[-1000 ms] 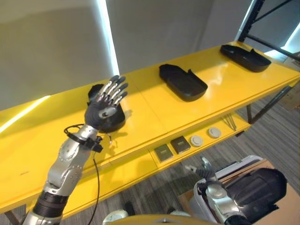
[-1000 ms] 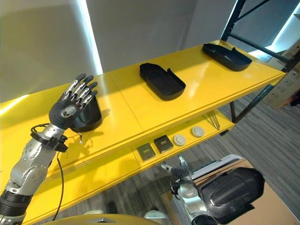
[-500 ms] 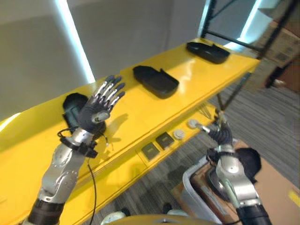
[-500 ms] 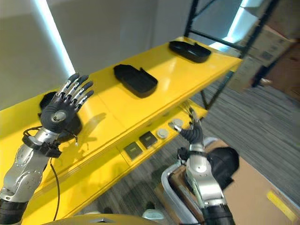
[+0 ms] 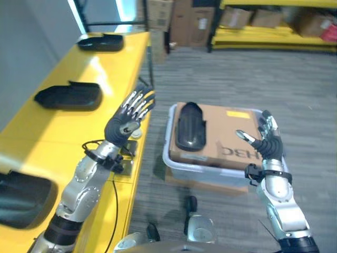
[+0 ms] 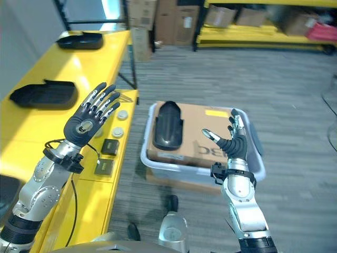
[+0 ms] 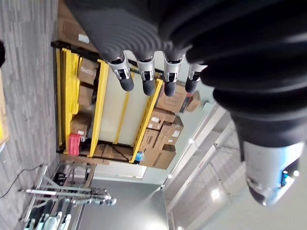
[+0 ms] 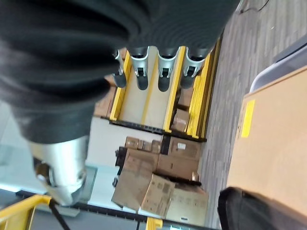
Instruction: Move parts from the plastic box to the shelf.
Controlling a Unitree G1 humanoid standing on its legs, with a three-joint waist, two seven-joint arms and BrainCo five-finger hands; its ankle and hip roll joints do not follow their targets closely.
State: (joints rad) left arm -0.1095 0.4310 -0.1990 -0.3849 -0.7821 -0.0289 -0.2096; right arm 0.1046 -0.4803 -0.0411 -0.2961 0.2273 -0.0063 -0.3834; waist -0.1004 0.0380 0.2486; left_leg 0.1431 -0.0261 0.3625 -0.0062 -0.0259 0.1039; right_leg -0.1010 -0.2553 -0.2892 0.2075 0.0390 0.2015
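1. Left eye view: the left hand is held up over the edge of the yellow shelf, fingers spread straight, nothing gripped. A black part is seen lying on the closed cardboard carton that sits in the plastic box; what is inside the carton is hidden. Three more black parts are seen on the shelf, the nearest one cut off at the frame edge.
2. Right eye view: the right hand is raised over the near right side of the box, fingers straight and apart, empty. Small round and square items are noted on the shelf's lower ledge, too small to identify.
3. Left wrist view: straight fingertips are shown against distant racking with cartons.
4. Right wrist view: extended fingers are shown, with the cardboard carton beyond; a dark shape at the corner is cut off and cannot be made out.
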